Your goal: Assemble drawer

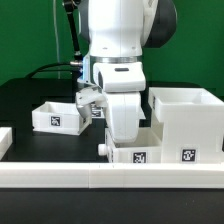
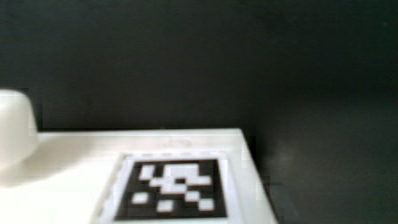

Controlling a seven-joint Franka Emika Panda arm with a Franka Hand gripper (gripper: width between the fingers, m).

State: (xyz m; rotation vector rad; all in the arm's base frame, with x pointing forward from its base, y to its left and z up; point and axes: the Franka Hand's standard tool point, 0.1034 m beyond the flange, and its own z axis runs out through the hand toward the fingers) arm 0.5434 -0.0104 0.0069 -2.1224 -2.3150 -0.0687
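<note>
In the exterior view a small open white drawer box (image 1: 56, 115) with a marker tag stands on the dark table at the exterior view's left. A larger white drawer housing (image 1: 185, 118) stands at the exterior view's right, with marker tags on its low front face (image 1: 140, 157). My gripper (image 1: 111, 144) is down at the housing's near left corner; the arm's white body hides its fingers. The wrist view shows, very close, a flat white panel (image 2: 71, 160) with a black marker tag (image 2: 175, 187). A rounded white shape (image 2: 11, 130) sits beside it. No fingertips show clearly there.
A long white ledge (image 1: 90, 176) runs along the table's front edge. A short white piece (image 1: 4, 140) lies at the exterior view's far left. Black cables (image 1: 50, 70) trail over the table behind the drawer box, in front of a green backdrop.
</note>
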